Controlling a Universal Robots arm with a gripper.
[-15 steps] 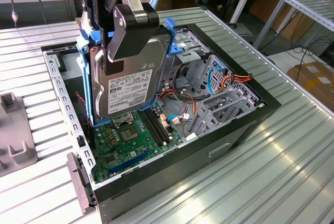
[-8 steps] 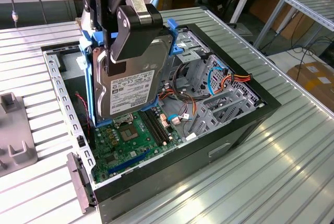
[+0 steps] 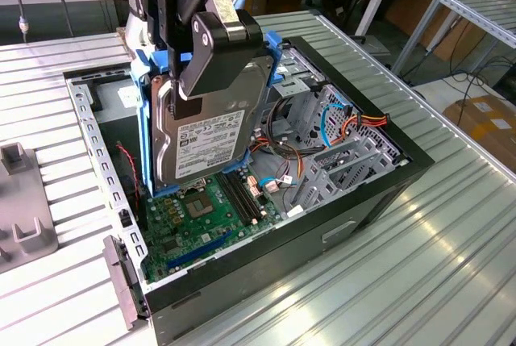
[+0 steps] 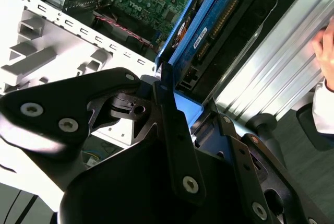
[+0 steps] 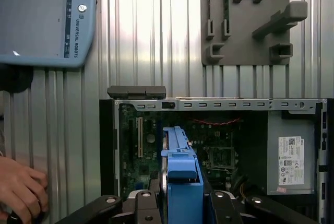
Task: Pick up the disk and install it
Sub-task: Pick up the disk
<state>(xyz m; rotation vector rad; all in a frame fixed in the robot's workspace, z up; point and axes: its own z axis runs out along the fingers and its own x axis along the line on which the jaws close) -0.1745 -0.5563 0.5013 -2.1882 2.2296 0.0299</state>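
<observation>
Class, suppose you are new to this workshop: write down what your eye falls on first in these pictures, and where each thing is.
The disk, grey metal in blue rails, stands on edge in the gripper over the open computer case. Below it lies the green motherboard. In the first wrist view a person's hand is over the ribbed table beside the case.
</observation>
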